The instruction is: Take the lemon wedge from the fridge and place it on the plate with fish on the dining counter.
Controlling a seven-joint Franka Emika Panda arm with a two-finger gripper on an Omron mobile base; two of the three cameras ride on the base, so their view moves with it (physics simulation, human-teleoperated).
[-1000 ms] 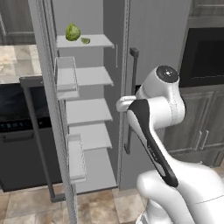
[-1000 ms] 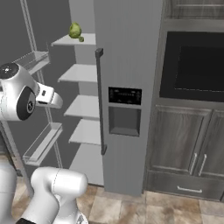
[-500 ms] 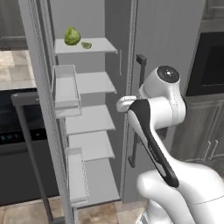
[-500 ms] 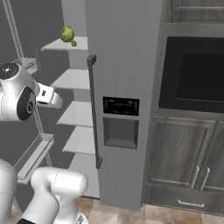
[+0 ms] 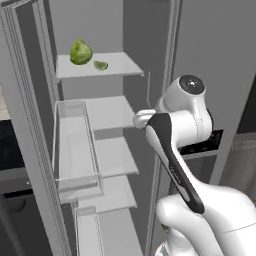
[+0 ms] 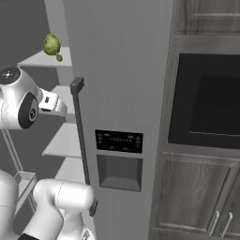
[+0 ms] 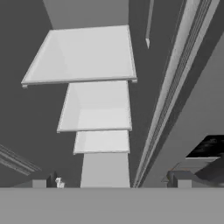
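- Left base view: the fridge (image 5: 125, 30) stands with its left door swung open, exposing pale grey shelves stacked one above the other.
- The lemon wedge (image 5: 100, 65) lies on the top shelf (image 5: 117, 65), just right of a larger round leafy green ball (image 5: 80, 52); whether the two touch cannot be told.
- A clear door bin (image 5: 75, 150) hangs on the open door at the left, beside the middle shelves.
- The white arm rises from the lower right, and its wrist reaches toward the second shelf, well below the wedge.
- Right base view: the closed right fridge door carries a dark vertical bar handle (image 6: 80, 136) and a dark dispenser panel (image 6: 119, 141).
- The green ball (image 6: 51, 44) sits on the top shelf at the far left, with the lemon wedge (image 6: 59, 58) as a small piece at its lower edge.
- A dark built-in oven (image 6: 206, 103) sits right of the fridge, above grey cabinet doors.
- Hand view: the gripper (image 7: 116, 179) looks down over the stacked shelves.
- The fingertips (image 7: 177, 178) stand at their widest spread, with nothing between them.
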